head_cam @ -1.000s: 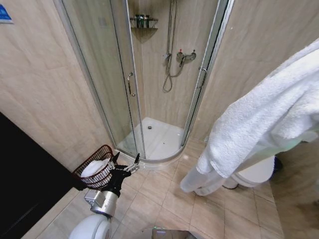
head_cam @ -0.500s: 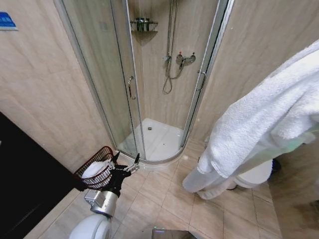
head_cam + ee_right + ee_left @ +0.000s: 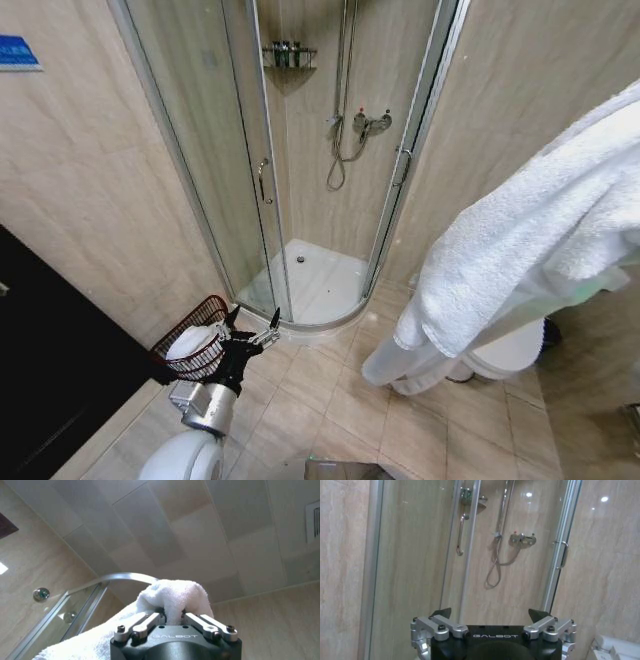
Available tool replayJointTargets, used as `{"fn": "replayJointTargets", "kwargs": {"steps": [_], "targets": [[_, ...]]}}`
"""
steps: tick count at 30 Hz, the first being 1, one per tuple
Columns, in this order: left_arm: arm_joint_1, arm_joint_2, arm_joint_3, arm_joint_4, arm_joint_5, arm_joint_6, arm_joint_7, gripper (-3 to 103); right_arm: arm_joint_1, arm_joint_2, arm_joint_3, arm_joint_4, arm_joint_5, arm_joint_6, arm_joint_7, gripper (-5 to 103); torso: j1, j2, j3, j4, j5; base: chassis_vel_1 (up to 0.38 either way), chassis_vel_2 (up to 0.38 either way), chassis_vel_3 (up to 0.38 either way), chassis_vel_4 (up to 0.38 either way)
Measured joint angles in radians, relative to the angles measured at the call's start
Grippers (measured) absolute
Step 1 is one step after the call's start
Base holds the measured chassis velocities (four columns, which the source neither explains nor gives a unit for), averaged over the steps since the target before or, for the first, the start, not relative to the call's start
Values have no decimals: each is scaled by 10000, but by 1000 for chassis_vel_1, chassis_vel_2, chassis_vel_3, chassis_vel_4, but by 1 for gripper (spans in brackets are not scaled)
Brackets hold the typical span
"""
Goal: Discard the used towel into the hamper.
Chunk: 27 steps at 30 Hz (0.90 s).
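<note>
Clearly the job is only part done: the thick white terry towel (image 3: 520,240) is lifted and carried, not yet dropped. The right hand (image 3: 174,621) is pinched shut on a bunched fold of it, fingers pressed against the cloth, and held high with the ceiling beyond it; in the head view the towel hangs down large across the right side, in front of the white toilet (image 3: 510,352).

Over on the robot's left, the small round reddish-brown wire hamper (image 3: 193,345) stands on the beige tiled floor (image 3: 330,400), beside the curved glass shower enclosure (image 3: 300,180) and near the dark door. It already has something white in it. The left hand (image 3: 252,327) is held well above the floor, higher than the hamper, its fingers spread wide with nothing between them, pointing toward the shower.

What is left, by my reading: bring the towel across from the right to above the hamper's mouth, well apart from it now, and let go.
</note>
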Motion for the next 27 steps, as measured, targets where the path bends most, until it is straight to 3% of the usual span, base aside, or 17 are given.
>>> {"fn": "replayJointTargets", "kwargs": {"steps": [10,27], "targets": [[0,0,0,0,0,0,0,100,1,-3,-1,0,-7,12,-15,9,-9,-12,-7,0,0,0,0,0,0],[0,0,0,0,0,0,0,100,-48,72,32,0,-12,25,-29,9,361,802,431,0,0,0,0,0,0]]}}
